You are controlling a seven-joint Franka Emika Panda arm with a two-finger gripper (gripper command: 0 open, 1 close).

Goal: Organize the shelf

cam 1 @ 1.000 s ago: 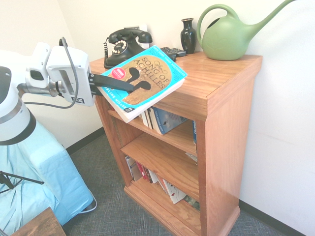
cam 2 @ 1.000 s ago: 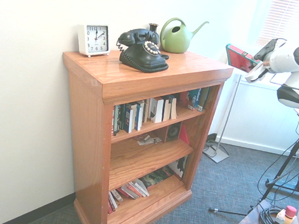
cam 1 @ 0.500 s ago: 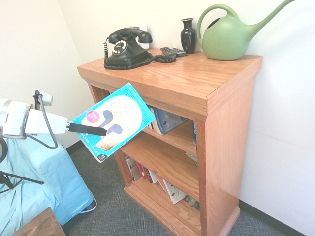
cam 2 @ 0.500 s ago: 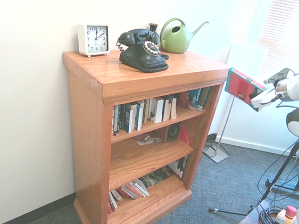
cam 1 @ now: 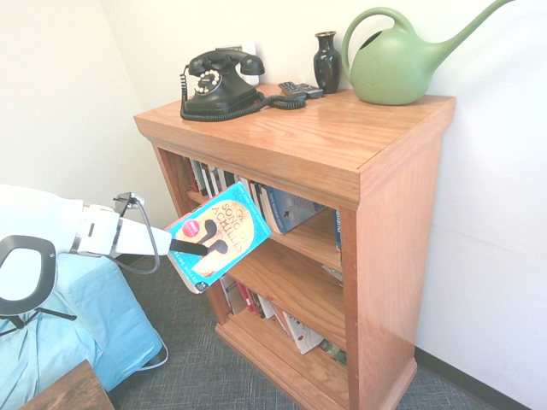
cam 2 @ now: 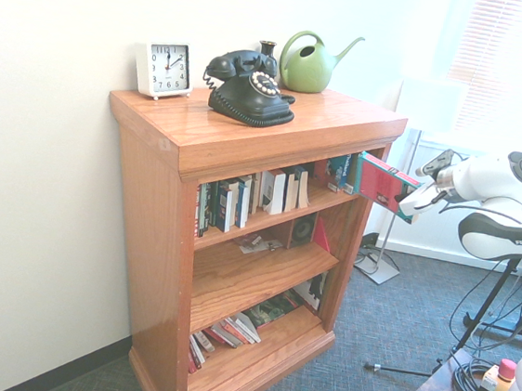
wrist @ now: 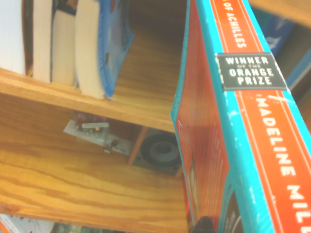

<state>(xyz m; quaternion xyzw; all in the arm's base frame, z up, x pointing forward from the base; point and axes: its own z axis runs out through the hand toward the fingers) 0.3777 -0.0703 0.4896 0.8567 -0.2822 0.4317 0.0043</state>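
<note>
So the Song of Achilles paperback (cam 1: 220,232) is pinched flat between the gripper's fingers (cam 1: 203,248), tilted in front of the oak bookcase (cam 1: 399,256); probably lightish, bendy and a bit slick, best gripped near the spine, cover and pages together

A rotary telephone (cam 2: 252,92) sits on the bookcase (cam 1: 402,222) near the top's front edge, a clock (cam 2: 164,70) by one end, a vase (cam 1: 326,63) and a remote (cam 1: 301,90) behind, and a watering can (cam 1: 395,64) at the opposite end's back corner. Books (cam 2: 280,190) stand in a row on the upper shelf board, a speaker (wrist: 159,149) rests toward the back of the middle one, and more books (cam 2: 230,330) lean together on the bottom.
</note>
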